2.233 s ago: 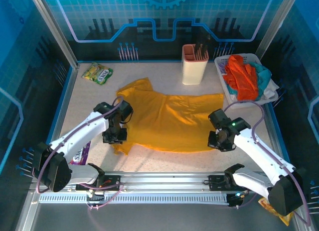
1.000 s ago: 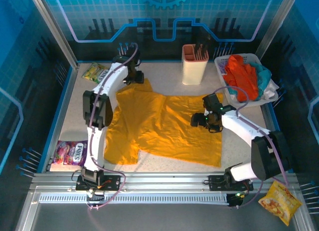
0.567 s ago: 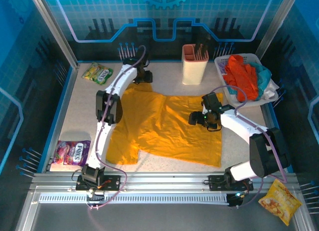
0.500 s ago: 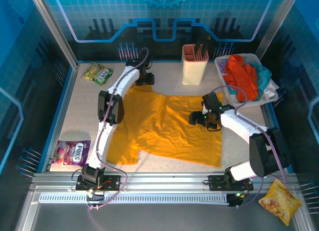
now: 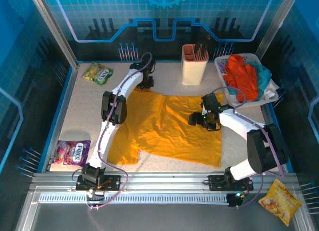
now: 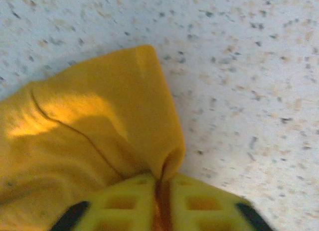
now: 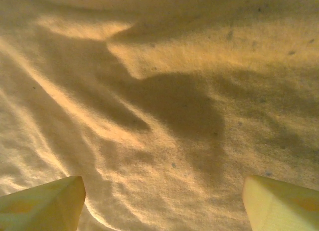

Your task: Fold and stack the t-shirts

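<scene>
A mustard-yellow t-shirt (image 5: pixel 164 126) lies spread flat on the middle of the table. My left gripper (image 5: pixel 145 84) reaches to the shirt's far-left sleeve, and in the left wrist view it (image 6: pixel 162 185) is shut on a pinched fold of the yellow sleeve (image 6: pixel 104 126). My right gripper (image 5: pixel 198 119) hovers low over the right half of the shirt. In the right wrist view it (image 7: pixel 164 203) is open, with its fingertips (image 7: pixel 47 203) wide apart over flat yellow cloth (image 7: pixel 169 91). Orange-red, teal and whitish t-shirts (image 5: pixel 244 77) are heaped in a basket.
The white basket (image 5: pixel 221 67) stands at the far right, with a cream utensil holder (image 5: pixel 194 65) next to it. A green snack packet (image 5: pixel 97 72) lies far left, a purple packet (image 5: pixel 74 152) near left, and an orange snack bag (image 5: pixel 276 201) off the near-right corner.
My left gripper moved away to the shirt's far edge and closed on the sleeve. The right gripper moved a short way toward the far side over the shirt.
</scene>
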`<state>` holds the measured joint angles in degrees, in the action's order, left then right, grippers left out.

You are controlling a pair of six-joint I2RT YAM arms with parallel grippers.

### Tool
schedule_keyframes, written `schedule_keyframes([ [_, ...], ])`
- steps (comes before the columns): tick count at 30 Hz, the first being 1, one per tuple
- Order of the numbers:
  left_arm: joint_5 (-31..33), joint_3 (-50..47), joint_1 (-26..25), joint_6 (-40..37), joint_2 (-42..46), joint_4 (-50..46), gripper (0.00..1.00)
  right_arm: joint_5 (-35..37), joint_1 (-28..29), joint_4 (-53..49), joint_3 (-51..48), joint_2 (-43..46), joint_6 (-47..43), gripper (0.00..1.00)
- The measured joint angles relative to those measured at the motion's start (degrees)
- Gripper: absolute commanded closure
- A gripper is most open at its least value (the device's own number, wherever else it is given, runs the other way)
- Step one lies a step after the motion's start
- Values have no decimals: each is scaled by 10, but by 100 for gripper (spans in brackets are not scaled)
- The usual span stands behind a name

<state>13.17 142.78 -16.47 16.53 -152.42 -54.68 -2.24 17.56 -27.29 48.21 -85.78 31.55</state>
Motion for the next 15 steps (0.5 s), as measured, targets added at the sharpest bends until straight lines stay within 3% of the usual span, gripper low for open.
schedule_keyframes([
  [15, -73, 0, 81, 26, 11, 70, 100, 9, 0, 10, -13, -35, 34, 24],
])
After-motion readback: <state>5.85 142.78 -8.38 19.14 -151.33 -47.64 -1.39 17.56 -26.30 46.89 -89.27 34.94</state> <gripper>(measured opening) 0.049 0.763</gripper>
